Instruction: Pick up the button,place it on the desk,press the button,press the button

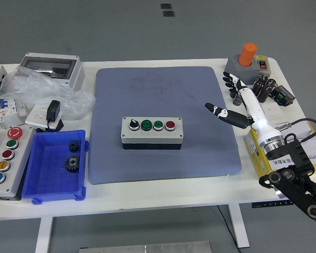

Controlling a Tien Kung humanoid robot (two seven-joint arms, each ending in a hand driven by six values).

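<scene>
I saw my right hand [246, 105] with fingers spread, empty; far left, a blue bin [45, 179] held two gears [72, 156].

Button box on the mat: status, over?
Right robot hand open, empty, at the mat's right edge; left not in view. Button box flat on blue mat, untouched. Nothing between hand and box.
</scene>
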